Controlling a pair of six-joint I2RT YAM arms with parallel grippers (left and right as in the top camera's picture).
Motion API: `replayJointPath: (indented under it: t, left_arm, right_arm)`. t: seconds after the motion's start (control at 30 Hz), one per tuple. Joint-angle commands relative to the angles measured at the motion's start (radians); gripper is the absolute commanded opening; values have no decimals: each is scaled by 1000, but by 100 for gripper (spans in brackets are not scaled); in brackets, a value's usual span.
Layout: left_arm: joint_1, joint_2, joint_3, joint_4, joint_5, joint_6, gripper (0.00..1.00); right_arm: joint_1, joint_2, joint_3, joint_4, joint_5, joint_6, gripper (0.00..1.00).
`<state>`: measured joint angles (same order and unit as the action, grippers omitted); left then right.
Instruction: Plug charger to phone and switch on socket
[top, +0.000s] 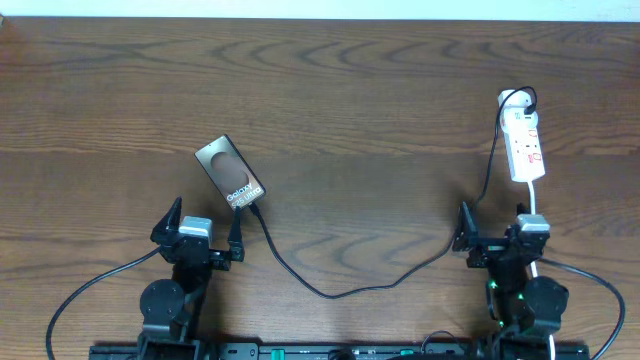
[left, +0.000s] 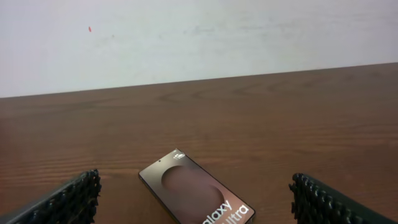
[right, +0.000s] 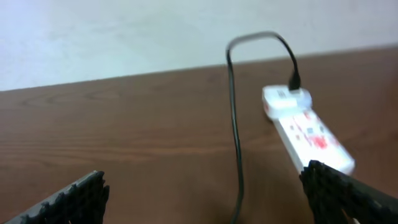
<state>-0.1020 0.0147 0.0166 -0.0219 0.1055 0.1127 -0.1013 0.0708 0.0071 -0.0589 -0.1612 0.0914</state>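
now left tool (top: 203, 232), spread apart, sits at 7 o'clock of phone (top: 231, 173). right tool (top: 498, 230), also apart, at 6 o'clock of socket (top: 525, 145). charger (top: 330, 291) touches phone.

Even bright light, soft shadows; right wrist view blurred.

One phone (top: 231, 173), one charger (top: 330, 292), one socket (top: 525, 147). Two pincers: left pincer (top: 203, 226), right pincer (top: 495, 230). All on one table (top: 380, 110).
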Motion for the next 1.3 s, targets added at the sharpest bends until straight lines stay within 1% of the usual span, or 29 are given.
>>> replayJointPath:
  t: [0.0, 0.1, 1.27]
  left_arm:
    - [-3, -11, -13, -40, 17, 14, 96]
    - [-3, -11, -13, -40, 17, 14, 96]
    - [-3, -11, -13, -40, 17, 14, 95]
  right_arm:
    - [38, -60, -2, -8, 21, -106, 99]
    - [59, -66, -2, -8, 22, -134, 99]
    - [61, -65, -2, -8, 35, -134, 99]
